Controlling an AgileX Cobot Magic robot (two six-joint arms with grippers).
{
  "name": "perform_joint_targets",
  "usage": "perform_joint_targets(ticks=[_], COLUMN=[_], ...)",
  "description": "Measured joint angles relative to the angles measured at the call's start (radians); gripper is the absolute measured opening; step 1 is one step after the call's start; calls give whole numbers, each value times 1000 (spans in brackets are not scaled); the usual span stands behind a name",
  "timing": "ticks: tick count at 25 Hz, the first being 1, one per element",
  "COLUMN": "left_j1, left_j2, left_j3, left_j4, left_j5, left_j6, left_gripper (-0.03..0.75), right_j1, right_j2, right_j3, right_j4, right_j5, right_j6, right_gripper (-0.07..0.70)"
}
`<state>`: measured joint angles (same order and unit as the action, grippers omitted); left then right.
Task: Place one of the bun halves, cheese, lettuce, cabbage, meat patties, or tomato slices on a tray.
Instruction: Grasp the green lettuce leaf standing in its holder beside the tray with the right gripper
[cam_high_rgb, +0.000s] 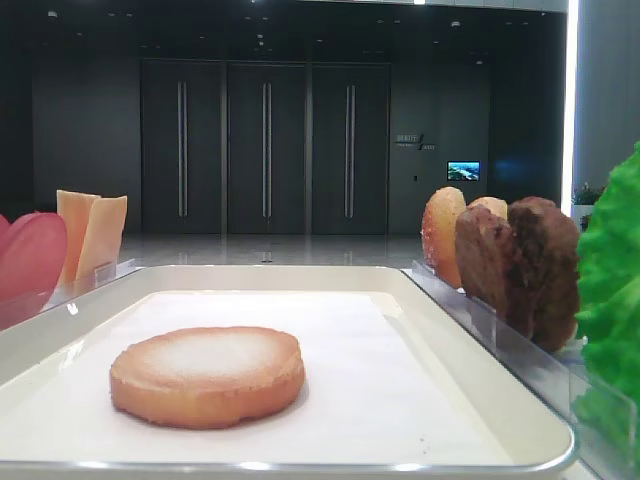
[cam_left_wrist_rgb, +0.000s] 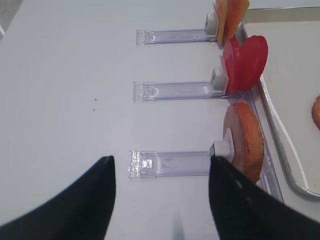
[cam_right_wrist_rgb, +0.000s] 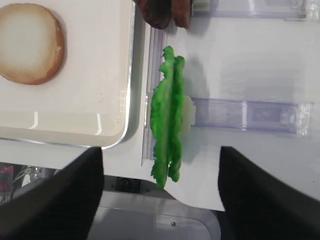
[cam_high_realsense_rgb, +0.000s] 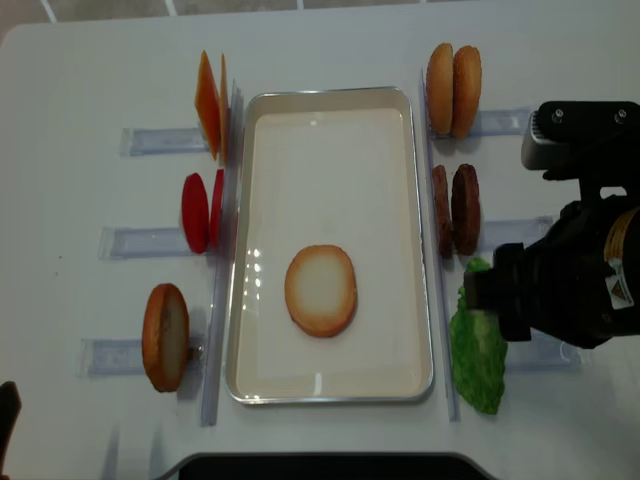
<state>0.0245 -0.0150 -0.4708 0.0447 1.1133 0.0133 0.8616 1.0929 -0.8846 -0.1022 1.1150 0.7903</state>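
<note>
The right gripper (cam_right_wrist_rgb: 160, 200) is spread wide and holds nothing, above the lettuce (cam_right_wrist_rgb: 169, 120) standing just beside the tray (cam_high_realsense_rgb: 425, 290). One bun half (cam_high_realsense_rgb: 320, 290) lies flat on the tray, paler face up. Farther back stand the meat patties (cam_high_realsense_rgb: 455, 208). The left gripper (cam_left_wrist_rgb: 160, 200) is also released, near another bun (cam_left_wrist_rgb: 244, 136)

Bun half (cam_high_realsense_rgb: 320, 290) on tray (cam_high_realsense_rgb: 330, 385), lettuce (cam_high_realsense_rgb: 477, 355) right.

A bun half (cam_right_wrist_rgb: 31, 43) is seen lying flat on the tray (cam_right_wrist_rgb: 107, 135). Right of it, the lettuce (cam_right_wrist_rgb: 168, 117) is held upright in a clear holder (cam_right_wrist_rgb: 247, 115); the right hand (cam_right_wrist_rgb: 160, 197) is spread wide.
</note>
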Motion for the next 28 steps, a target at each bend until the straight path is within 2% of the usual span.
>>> perform_joint_targets(ticks=[4, 11, 19, 25, 28], left_j1=[0, 0, 0, 0, 0], left_j2=[0, 0, 0, 0, 0], left_j3=[0, 0, 0, 0, 0], left_j4=[0, 0, 0, 0, 0], left_j5=[0, 0, 0, 0, 0], left_j6=[1, 2, 2, 3, 3], left_gripper=[454, 454, 454, 454, 454], right_j1=[-14, -14, -14, -14, -14], right_j2=[63, 176, 217, 218, 218], right_j3=[0, 0, 0, 30, 50], right_j4=[31, 54, 60, 60, 60], right_j5=[-10, -72, -105, -114, -117], right_j6=[-35, -100, -134, -137, -138], right_gripper=[465, 465, 459, 419, 365])
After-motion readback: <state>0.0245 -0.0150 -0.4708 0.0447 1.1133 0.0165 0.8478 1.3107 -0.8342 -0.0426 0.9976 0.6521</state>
